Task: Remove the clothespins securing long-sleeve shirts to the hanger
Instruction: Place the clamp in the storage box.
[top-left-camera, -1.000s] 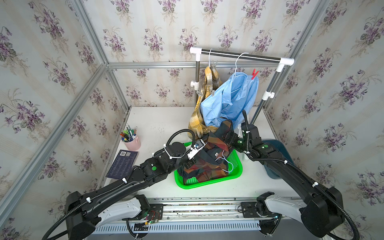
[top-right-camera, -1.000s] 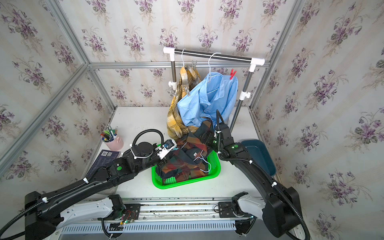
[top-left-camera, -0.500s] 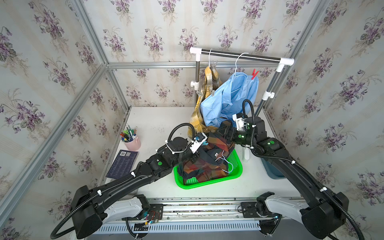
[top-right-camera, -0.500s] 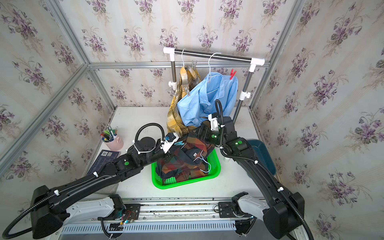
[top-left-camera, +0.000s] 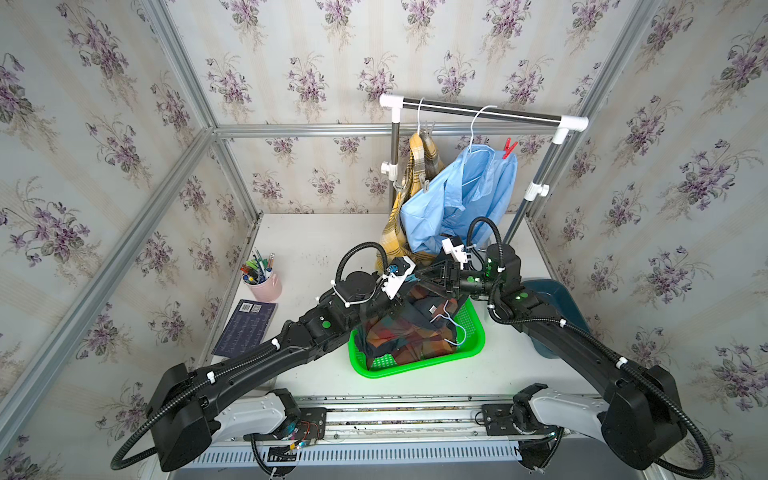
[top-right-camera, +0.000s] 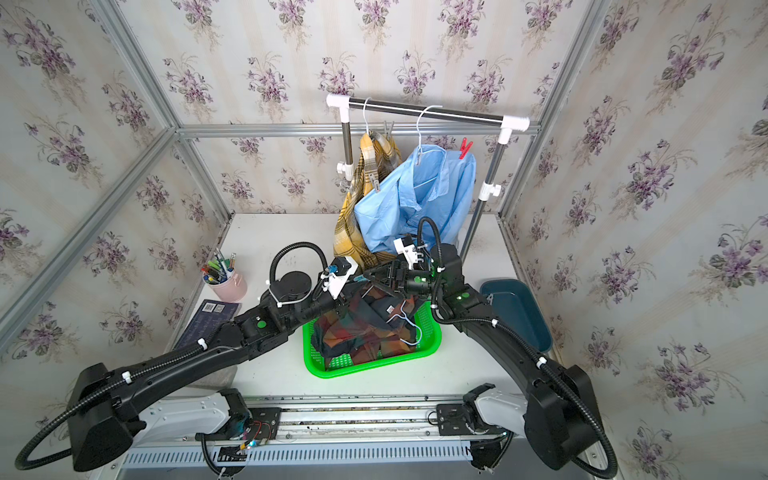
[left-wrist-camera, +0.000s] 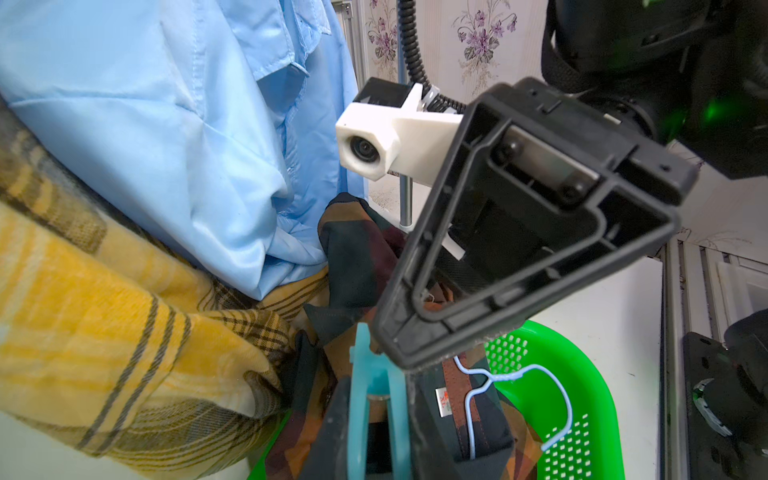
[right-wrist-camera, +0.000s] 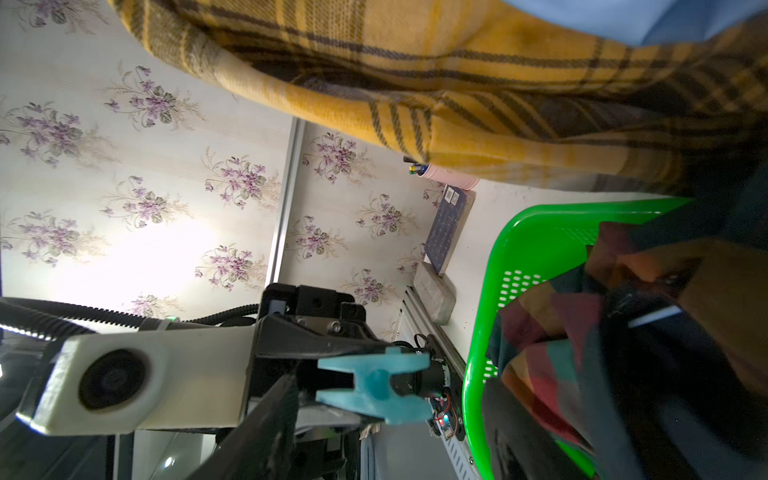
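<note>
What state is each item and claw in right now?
left claw, shut on the teal clothespin
right claw, open beside that clothespin
blue shirt, hanging, pinned by the red clothespin
yellow plaid shirt, hanging, a pale clothespin on it
dark check shirt, crumpled in the green basket
pink cup, upright, holding pens

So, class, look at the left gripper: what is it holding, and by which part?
The left gripper holds a pale teal clothespin, pinched across its two arms near one end. The other end sticks out past the fingertips.
</note>
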